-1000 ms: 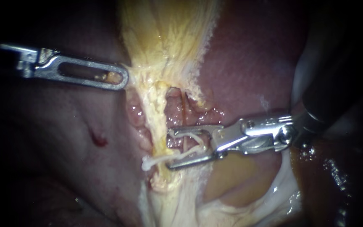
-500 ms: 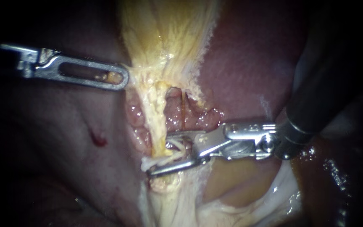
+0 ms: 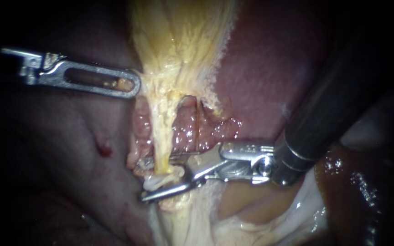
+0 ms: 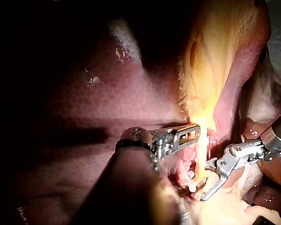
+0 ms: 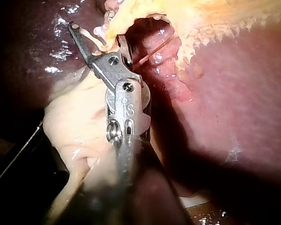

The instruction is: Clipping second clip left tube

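Step in hand: placement, clip not yet squeezed home.
- Right instrument [image 3: 153,178]: jaws spread astride the left tube [image 3: 163,136] near its lower end, with the white clip [image 3: 152,183] between them.
- Left instrument [image 3: 131,86]: jaws pinching the edge of the yellow tissue [image 3: 178,45] over the liver [image 3: 261,68].
- Next move, as judged: close squarely across the tube.
- Right wrist view shows one jaw tip clear beyond the tube; it omits the left instrument.

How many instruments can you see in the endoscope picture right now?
2. The left instrument comes in from the left and grips the yellow tissue. The right instrument comes in from the upper right, its tip astride the left tube. None seems hidden.
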Tool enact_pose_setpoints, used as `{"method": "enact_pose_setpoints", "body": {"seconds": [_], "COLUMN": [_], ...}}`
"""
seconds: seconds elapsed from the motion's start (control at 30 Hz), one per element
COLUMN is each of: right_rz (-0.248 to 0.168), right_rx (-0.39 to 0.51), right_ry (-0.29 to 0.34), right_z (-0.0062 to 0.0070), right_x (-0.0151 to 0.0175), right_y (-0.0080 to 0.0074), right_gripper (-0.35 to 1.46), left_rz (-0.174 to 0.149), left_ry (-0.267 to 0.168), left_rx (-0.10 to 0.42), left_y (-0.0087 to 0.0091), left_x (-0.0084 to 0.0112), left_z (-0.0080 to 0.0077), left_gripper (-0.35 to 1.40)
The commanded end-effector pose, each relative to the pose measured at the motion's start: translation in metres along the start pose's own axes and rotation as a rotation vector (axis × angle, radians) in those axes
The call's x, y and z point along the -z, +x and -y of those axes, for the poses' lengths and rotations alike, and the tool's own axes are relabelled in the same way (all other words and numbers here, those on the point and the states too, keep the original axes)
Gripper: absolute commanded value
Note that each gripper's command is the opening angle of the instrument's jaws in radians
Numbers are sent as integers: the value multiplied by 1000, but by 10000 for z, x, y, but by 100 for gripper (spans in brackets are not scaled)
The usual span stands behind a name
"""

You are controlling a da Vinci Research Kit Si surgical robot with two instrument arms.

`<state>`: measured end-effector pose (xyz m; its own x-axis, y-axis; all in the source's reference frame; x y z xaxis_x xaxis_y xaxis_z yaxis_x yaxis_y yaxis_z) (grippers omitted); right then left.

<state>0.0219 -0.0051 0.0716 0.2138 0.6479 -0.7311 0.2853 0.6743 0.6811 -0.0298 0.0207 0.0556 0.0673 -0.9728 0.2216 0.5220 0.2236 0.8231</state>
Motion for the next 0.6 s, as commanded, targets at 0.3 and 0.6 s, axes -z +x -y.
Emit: {"method": "enact_pose_setpoints", "body": {"seconds": [0.3,0.6], "right_rz": [-23,-38], "right_rx": [6,7], "right_ry": [116,185], "right_z": [33,54], "right_x": [-1,-5], "right_y": [9,17], "right_gripper": [49,48], "left_rz": [-1,-1], "left_ry": [1,1], "left_rx": [0,-1], "left_y": [0,0], "left_x": [0,0], "left_z": [-1,-2], "left_gripper": [-35,-35]}}
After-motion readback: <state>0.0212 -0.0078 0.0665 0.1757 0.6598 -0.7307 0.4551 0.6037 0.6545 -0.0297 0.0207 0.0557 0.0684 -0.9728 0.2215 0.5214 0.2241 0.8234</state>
